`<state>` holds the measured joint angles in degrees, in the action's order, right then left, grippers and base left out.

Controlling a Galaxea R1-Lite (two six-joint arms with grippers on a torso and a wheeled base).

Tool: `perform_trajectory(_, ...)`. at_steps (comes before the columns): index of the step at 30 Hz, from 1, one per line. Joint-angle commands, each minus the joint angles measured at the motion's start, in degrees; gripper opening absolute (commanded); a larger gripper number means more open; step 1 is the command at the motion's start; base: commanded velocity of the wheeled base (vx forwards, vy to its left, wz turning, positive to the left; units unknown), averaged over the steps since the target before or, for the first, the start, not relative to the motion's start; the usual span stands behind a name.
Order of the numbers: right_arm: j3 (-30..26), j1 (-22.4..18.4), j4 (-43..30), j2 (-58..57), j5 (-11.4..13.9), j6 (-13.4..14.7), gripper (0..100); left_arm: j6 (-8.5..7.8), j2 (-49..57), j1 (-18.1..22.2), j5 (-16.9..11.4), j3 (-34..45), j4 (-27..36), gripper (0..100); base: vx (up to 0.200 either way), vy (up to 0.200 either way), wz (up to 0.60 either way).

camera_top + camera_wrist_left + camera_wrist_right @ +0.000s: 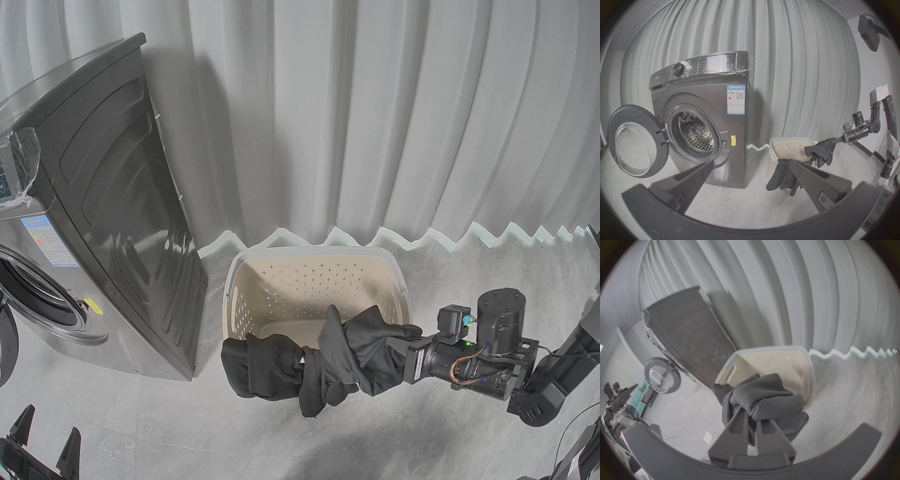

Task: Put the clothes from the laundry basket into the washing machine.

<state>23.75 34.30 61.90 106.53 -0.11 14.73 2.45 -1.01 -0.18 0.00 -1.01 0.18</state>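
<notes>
The washing machine (94, 206) stands at the left, grey. Its round door (636, 140) is swung wide open to the side, and the steel drum (693, 132) is visible through the opening. In the head view the frame edge cuts its front, so there I see only a slice of the opening.

Low in front of the machine hangs the left pincer (50, 431). Its two dark fingers (690, 181) are spread far apart with nothing between them. Its arm is cut off at the lower frame edge.

In the middle, on the pale floor (187, 431) and close before the white curtain (375, 125), is the laundry basket (315, 253). It is beige with a white rim and stands just beside the side wall of the machine.

A dark garment (350, 356) lies over the near rim. One end droops down the outside of the basket wall and the other is lifted to the right. I cannot tell if the hanging end touches the floor. The cloth also hides the near rim and a part of the basket's inside.

At the right, the right arm (494, 362) lies about level, with the wrist pointing left toward the basket. The right pincer (753, 424) is closed on a bunched fold of the garment. The tips of its fingers (737, 433) are buried in the cloth and hard to make out.
</notes>
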Motion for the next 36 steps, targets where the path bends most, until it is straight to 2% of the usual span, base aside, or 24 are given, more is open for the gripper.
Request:
perform_trajectory(1,-3.09,5.33,4.37,-8.54,-2.09,0.13,0,-0.08,1.01,0.01,0.00,0.84,-0.01,100,0.000,0.000,0.00)
perform_trajectory(5,-2.48,7.18,8.50,-10.47,-2.53,-0.93,0,0.01,1.01,0.01,0.00,0.84,-0.01,100,0.000,0.000,0.00)
perform_trajectory(9,-1.69,7.27,10.25,-12.58,-2.88,-4.18,0,0.01,1.01,0.01,0.00,0.84,-0.01,100,0.000,0.000,0.00)
perform_trajectory(11,-0.46,6.65,10.25,-12.93,-5.25,-5.32,0,0.01,1.01,0.01,0.00,0.84,-0.01,100,0.000,0.000,0.00)
perform_trajectory(15,1.48,6.39,9.64,-13.37,-9.73,-5.50,0,0.01,1.01,0.01,0.00,0.84,-0.01,100,0.000,0.000,0.00)
perform_trajectory(19,1.13,7.09,9.02,-13.81,-12.90,-5.85,0,0.01,1.01,0.01,0.00,0.84,-0.01,100,0.000,0.000,0.00)
perform_trajectory(22,1.83,6.13,8.76,-13.90,-15.53,-6.90,0,0.01,1.01,0.01,0.00,0.84,-0.01,100,0.000,0.000,0.00)
perform_trajectory(32,0.95,4.54,8.67,-14.07,-16.33,-6.82,0,0.01,1.01,0.01,0.18,0.84,-0.01,100,-0.180,0.000,0.00)
perform_trajectory(36,0.07,4.72,9.20,-13.98,-16.15,-6.64,0,0.01,1.01,0.01,0.18,0.84,-0.01,100,0.000,0.000,0.00)
